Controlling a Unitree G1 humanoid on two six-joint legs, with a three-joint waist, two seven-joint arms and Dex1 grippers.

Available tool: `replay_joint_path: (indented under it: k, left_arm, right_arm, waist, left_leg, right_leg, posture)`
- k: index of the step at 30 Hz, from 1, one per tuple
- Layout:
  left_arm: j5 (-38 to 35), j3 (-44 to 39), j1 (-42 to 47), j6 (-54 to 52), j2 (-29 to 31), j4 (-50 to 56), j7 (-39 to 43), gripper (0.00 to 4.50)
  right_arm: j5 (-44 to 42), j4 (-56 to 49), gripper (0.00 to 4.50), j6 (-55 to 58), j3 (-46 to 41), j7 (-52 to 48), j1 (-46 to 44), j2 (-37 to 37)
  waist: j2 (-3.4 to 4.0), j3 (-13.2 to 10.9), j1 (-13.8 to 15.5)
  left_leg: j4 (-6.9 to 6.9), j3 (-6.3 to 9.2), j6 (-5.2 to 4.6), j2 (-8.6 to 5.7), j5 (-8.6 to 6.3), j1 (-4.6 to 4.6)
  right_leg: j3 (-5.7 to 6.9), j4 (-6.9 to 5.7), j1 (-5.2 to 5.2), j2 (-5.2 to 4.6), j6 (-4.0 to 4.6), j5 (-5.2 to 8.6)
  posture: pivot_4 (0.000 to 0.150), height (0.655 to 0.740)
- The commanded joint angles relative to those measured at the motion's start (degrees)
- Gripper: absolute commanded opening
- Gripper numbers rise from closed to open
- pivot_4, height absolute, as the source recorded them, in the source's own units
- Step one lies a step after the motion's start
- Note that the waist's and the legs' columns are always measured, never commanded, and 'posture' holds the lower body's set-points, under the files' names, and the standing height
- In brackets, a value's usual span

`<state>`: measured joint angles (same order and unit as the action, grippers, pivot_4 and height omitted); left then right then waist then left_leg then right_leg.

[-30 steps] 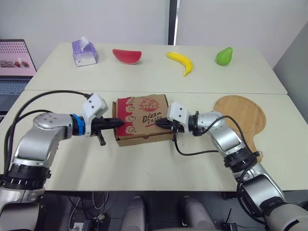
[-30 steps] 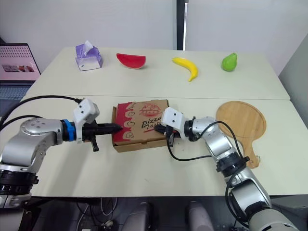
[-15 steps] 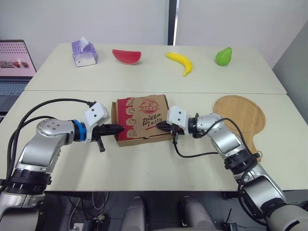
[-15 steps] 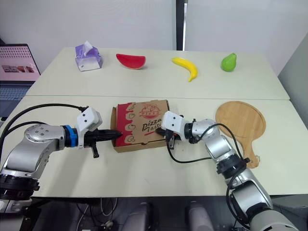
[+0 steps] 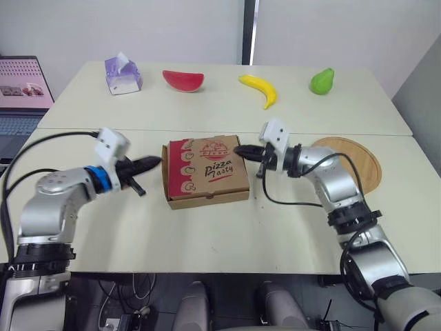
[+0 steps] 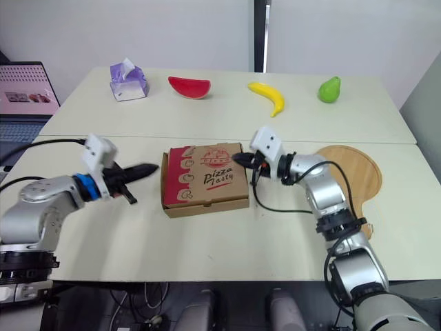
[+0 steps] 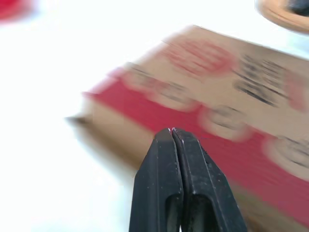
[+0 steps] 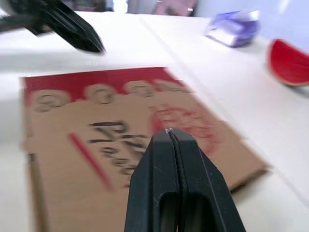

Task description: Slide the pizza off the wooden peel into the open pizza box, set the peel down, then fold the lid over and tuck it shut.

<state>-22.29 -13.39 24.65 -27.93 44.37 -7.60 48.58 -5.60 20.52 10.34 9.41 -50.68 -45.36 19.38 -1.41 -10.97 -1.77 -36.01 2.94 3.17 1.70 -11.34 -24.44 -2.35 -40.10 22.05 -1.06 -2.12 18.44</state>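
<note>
Nearest to us, in the lower middle of the frame, we see bare table (image 5: 207, 234). Just beyond it, at the centre of the frame, the box (image 5: 207, 171) sits with its lid folded down flat, the printed top facing up and a red band along its left side.

The left gripper (image 5: 157, 161) comes in from the left of the frame. Its two black fingers are pressed together into one point with nothing between them, as the left wrist view confirms. The tip is just beside the box's left edge; we cannot tell whether it touches the cardboard.

The right gripper (image 5: 238, 148) comes in from the right. Its fingers are likewise pressed together and hold nothing, and they point at the box's far right corner. In the right wrist view the tip sits over the printed lid. Whether it makes contact we cannot tell.

At the right of the frame the peel (image 5: 365, 160) lies flat on the table, partly behind the right arm and apart from the box.

Across a seam, on the far table (image 5: 207, 110), four things stand in a row from upper left to upper right: a tissue box (image 5: 122, 74), a watermelon slice (image 5: 182, 80), a banana (image 5: 258, 88) and a pear (image 5: 320, 81). At the left edge a laptop (image 5: 24, 83) stands open.
</note>
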Motion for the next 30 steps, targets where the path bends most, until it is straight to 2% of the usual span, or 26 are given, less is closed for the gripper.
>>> replay_joint_path:
  k: [1,6,10,19,30]
  left_arm:
    - [3.82,-0.79,2.02,2.12,-0.8,-3.2,-6.81,0.0]
    - [8.74,3.86,1.9,2.11,-1.16,-6.36,-8.92,0.0]
    - [7.19,6.67,-0.27,-1.65,-1.17,-3.75,-4.47,0.0]
    - [4.6,9.9,0.67,-6.36,-1.49,1.23,1.89,0.0]
    - [6.01,14.71,2.58,-6.25,-4.09,2.24,4.9,0.0]
  right_arm:
    - [4.19,6.64,0.04,-4.52,0.14,3.99,-2.55,1.17]
    - [8.24,13.62,0.04,-8.35,2.71,5.02,-3.86,0.69]
    - [10.0,13.69,0.04,-8.81,5.02,3.25,-2.81,0.27]
    - [7.05,0.22,0.04,-0.72,6.38,0.1,2.79,-3.85]
    - [7.02,-11.06,0.04,5.72,5.33,-0.15,8.23,0.03]
  waist:
    - [0.0,0.0,0.03]
    - [0.0,0.0,-0.12]
    - [0.0,0.0,-0.13]
    - [0.0,0.0,-0.1]
    - [0.0,0.0,0.14]
  left_leg:
    - [0.0,-0.01,0.0,-0.01,0.0,0.0]
    - [0.03,-0.04,0.0,0.0,0.0,0.0]
    - [0.04,-0.07,0.0,0.01,0.0,-0.01]
    - [0.02,-0.04,0.01,0.02,0.0,-0.02]
    - [0.01,-0.02,0.01,-0.01,0.0,-0.03]
  right_leg:
    - [0.0,0.01,0.01,-0.01,0.0,0.0]
    - [-0.03,-0.02,0.05,0.0,0.0,0.0]
    - [-0.06,-0.02,0.06,0.0,0.0,0.0]
    - [-0.04,-0.04,0.05,0.02,0.0,0.0]
    - [-0.03,-0.02,0.04,0.01,0.0,0.0]
  posture:
    - [0.15,0.74]
    - [0.15,0.74]
    - [0.15,0.74]
    - [0.15,0.74]
    - [0.15,0.74]
